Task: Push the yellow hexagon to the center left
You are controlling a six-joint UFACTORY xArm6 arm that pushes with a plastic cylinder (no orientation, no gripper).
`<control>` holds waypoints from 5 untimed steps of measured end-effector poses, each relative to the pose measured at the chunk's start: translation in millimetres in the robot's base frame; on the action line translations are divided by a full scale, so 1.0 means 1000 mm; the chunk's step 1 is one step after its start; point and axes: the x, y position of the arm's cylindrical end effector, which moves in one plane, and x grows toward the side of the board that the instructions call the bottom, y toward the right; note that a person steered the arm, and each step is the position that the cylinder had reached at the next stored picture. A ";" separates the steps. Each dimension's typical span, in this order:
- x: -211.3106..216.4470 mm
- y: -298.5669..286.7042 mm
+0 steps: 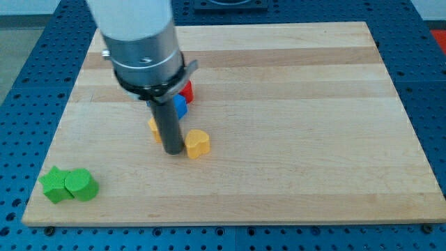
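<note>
Camera view, wooden board (pixel 293 104) on a blue perforated bench (pixel 28 84).

Arm: no hand or jaws fitted, nothing grasped; the dark rod stands upright, my tip (pixel 173 150) down on the board, left of centre.

Yellow heart-shaped block (pixel 198 143): just beside my tip on the view's right, touching or nearly so.

Yellow block (pixel 153 126), presumably the hexagon: mostly hidden behind the rod on its left side; shape cannot be made out.

Blue block (pixel 181 106): just above the tip, partly hidden by the rod.

Red block (pixel 187 90): directly above the blue one, partly under the arm's housing.

Two green blocks (pixel 68 185): touching each other, bottom-left corner, well apart from the rest.
</note>
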 end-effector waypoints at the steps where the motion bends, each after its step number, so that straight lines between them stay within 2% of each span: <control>1: -0.012 0.008; 4: -0.022 -0.080; 5: -0.022 -0.058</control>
